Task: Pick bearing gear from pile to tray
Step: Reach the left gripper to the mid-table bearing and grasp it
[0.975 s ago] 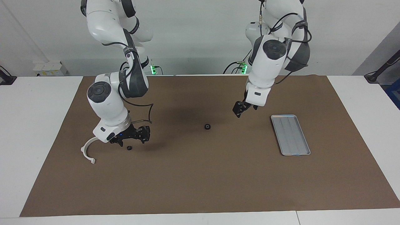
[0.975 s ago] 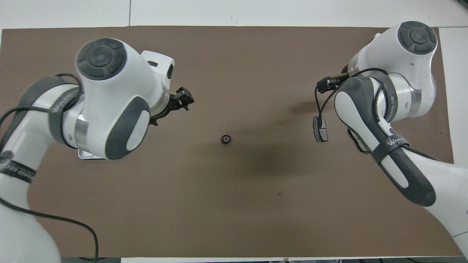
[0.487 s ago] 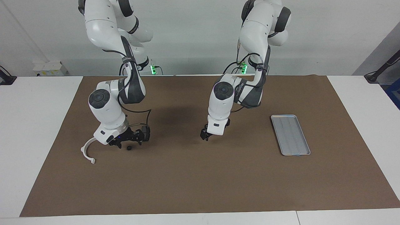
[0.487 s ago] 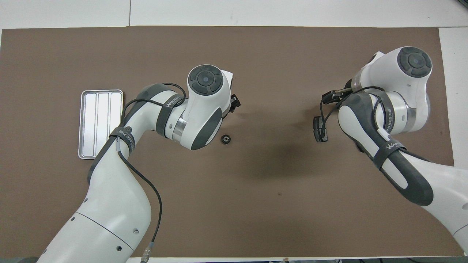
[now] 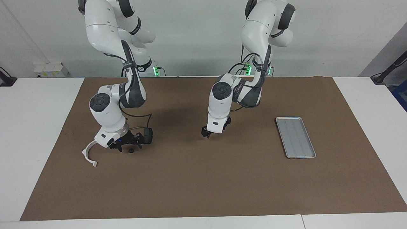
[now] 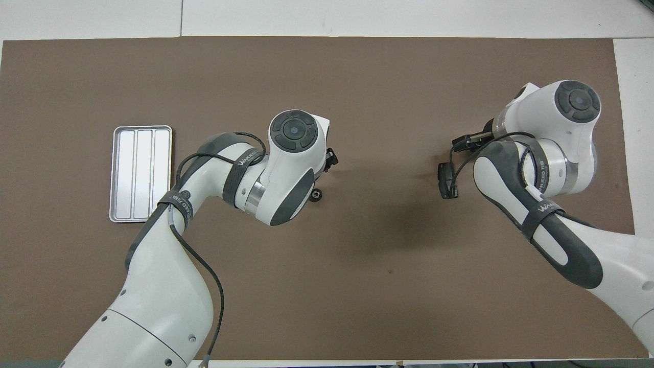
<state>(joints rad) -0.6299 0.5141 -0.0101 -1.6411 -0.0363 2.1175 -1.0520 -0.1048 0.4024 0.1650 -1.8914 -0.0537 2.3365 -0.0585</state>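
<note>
We see the left gripper (image 5: 205, 135) low over the middle of the brown mat (image 5: 203, 184) that covers the white surface (image 5: 35, 108). The small black bearing gear (image 6: 317, 194) lies on the mat there; in the overhead view it peeks out at the edge of the left arm's wrist, and in the facing view that wrist hides it. The left fingers are spread wide open, but we cannot tell whether they touch the gear.

The right gripper (image 5: 122, 148) hangs low at the pile, toward the right arm's end. Beside it sit a white half-ring bracket (image 5: 88, 154) and a tiny black round piece (image 5: 130, 150); a dark grey brake pad (image 6: 448, 180) shows in the overhead view, close by the right arm. The right fingers are wide open too.

The silver tray (image 5: 295, 137) rests on the mat toward the left arm's end, well apart from the gear, its ridged floor bare.

Grey bands on both forearms carry lettering; on the left arm's band (image 6: 246, 159) we read something like "WANJEED", though the letters are not certain.
</note>
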